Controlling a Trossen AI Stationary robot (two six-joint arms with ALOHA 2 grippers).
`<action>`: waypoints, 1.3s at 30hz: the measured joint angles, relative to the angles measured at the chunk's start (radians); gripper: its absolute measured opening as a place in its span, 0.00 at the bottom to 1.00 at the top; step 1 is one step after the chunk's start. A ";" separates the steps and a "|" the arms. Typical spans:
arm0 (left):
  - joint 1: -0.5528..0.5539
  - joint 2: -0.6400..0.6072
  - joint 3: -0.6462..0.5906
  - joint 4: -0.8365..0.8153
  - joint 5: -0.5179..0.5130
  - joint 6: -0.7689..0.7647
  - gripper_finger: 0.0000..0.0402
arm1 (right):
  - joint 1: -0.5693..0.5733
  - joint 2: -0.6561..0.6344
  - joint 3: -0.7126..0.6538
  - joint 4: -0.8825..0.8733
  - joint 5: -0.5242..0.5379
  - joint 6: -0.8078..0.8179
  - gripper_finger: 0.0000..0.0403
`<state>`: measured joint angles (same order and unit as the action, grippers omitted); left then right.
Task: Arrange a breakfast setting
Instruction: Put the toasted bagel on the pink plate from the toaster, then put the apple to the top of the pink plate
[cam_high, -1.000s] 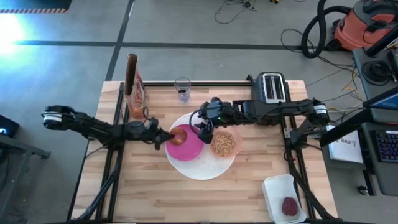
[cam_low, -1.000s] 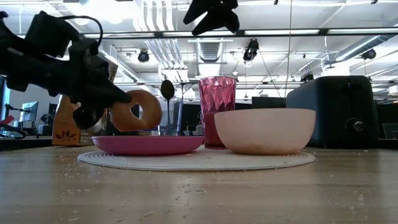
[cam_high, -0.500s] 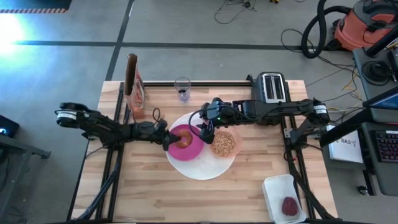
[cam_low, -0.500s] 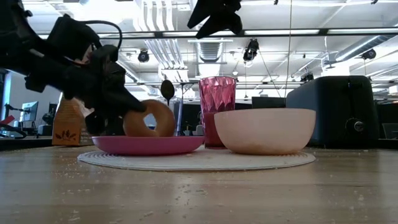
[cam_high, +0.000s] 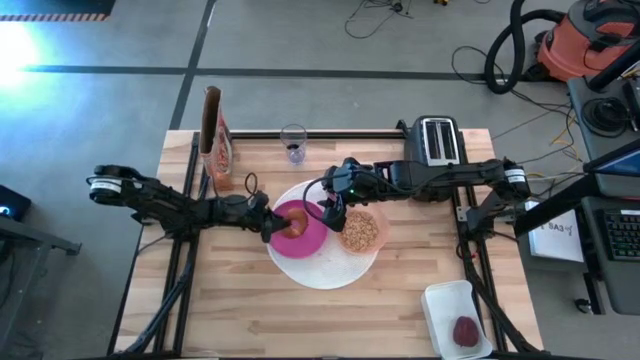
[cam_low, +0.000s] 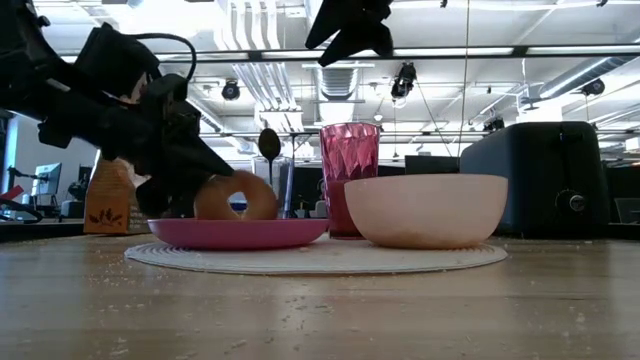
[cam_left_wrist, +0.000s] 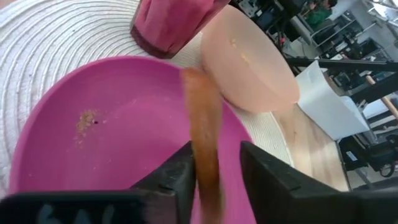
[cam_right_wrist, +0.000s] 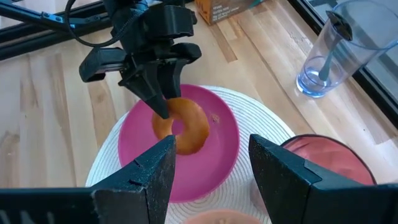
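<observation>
A round toasted bread, ring-shaped, stands on edge on the magenta plate, which lies on the big white round disc. My left gripper is opening around the bread, coming from the table's left. The pink bowl and the pink tumbler stand on the disc too. My right gripper hangs open and empty above the tumbler. The spoon stands in a clear glass at the far edge. A small dark-red fruit lies in a white tray. My left gripper has the bread's rim loose between its two fingers, one by each flat face. The fingers come slanting down from the table's left. The bread stands upright on edge, and in the low view its lower edge meets the plate.
A toaster stands at the far right, and a tall carton at the far left. The near half of the table is bare wood strewn with crumbs.
My left gripper has gone toward the table's right edge and down with the bread. The bread has stayed on edge and come down onto the plate.
</observation>
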<state>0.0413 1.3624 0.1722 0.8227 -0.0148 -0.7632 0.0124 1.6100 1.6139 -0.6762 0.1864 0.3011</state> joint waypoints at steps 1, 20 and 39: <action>0.000 0.000 0.000 -0.002 -0.002 0.003 0.28 | 0.000 0.000 0.000 0.000 0.000 0.008 0.48; 0.093 -0.098 -0.001 -0.244 0.111 0.116 0.42 | 0.000 -0.017 0.000 -0.086 -0.001 0.101 0.48; 0.134 -0.492 0.016 -0.565 0.201 0.230 0.42 | 0.000 -0.133 0.000 -0.227 0.001 0.235 0.48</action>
<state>0.1749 0.8708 0.1881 0.2580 0.1859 -0.5337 0.0124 1.4771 1.6138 -0.9028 0.1875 0.5358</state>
